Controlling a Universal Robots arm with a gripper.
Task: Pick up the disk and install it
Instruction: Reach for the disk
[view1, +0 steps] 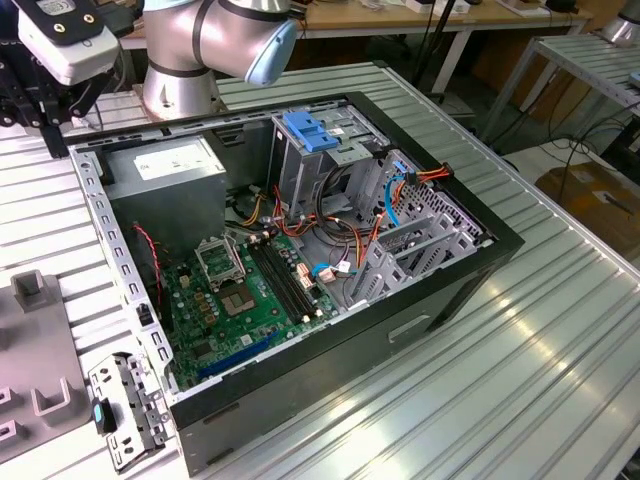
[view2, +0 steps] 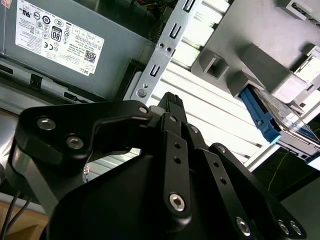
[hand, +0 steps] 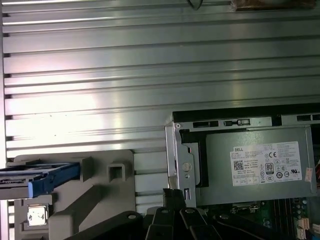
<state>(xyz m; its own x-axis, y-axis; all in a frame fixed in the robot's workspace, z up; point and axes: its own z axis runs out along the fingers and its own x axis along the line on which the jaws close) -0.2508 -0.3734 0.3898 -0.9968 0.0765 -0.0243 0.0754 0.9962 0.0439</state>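
The disk (view2: 270, 122) is a flat silver drive with blue plastic rails, resting in a grey moulded holder (view2: 250, 65) on the table beside the computer case. In the first wrist view the disk (hand: 37, 180) shows edge-on, its blue rail end facing the case. My gripper (view2: 172, 100) is black, with its fingers closed together and nothing between them. It hovers over the ribbed table between the holder and the case corner by the power supply, apart from the disk. In the exterior view my gripper (view1: 55, 135) hangs at the far left, just outside the case's rear corner.
The open computer case (view1: 480, 250) lies on the ribbed aluminium table (view1: 560, 380). Inside are a grey power supply with a white sticker (view1: 165, 165), a green motherboard (view1: 250, 300), cables, and a metal drive cage with a blue latch (view1: 315, 130). A loose metal bracket (view1: 125, 405) lies near the front.
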